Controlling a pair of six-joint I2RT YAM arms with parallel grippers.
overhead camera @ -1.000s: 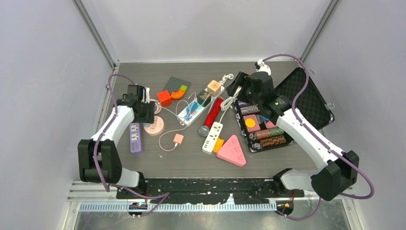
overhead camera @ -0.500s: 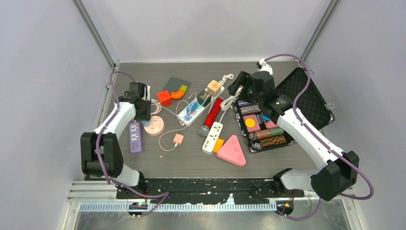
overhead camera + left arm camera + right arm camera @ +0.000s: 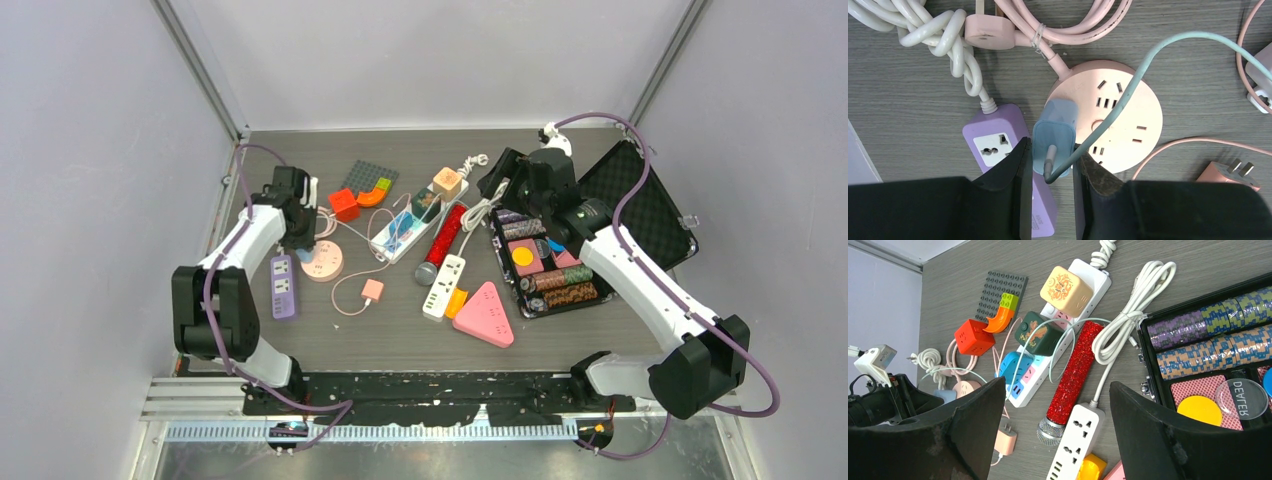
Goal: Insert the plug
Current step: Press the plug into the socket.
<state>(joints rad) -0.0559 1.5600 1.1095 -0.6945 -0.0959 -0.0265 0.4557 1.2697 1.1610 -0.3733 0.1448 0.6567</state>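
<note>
**Blue plug pinched, parked at the edge of the pink socket**

So here's where things sit. The left jaws are clamped on the blue plug (image 3: 1054, 135), one finger (image 3: 1013, 170) on each side of it. You can see that clearly from the left wrist camera. The plug sits right at the rim of the round pink socket (image 3: 1128, 125), held over its top on the side by the purple strip (image 3: 998, 145). Can't tell if the prongs are actually in a slot; the plug body hides them. Its teal cord (image 3: 1148, 55) comes out of the near end, then arcs across the top of the socket and off to the right.

Just beyond the purple strip there's a knotted white cord (image 3: 943, 35), with a pink plug (image 3: 988, 32) beside it on the bench (image 3: 898, 115). A small pink adapter (image 3: 1228, 172) lies to the right, prongs showing.

The right jaws are wide apart and hold nothing. They hang at the far side of the bench, next to the open chip case (image 3: 645, 205), and look down on a red glitter mic (image 3: 1073, 375) and a white strip (image 3: 1073, 445).
</note>
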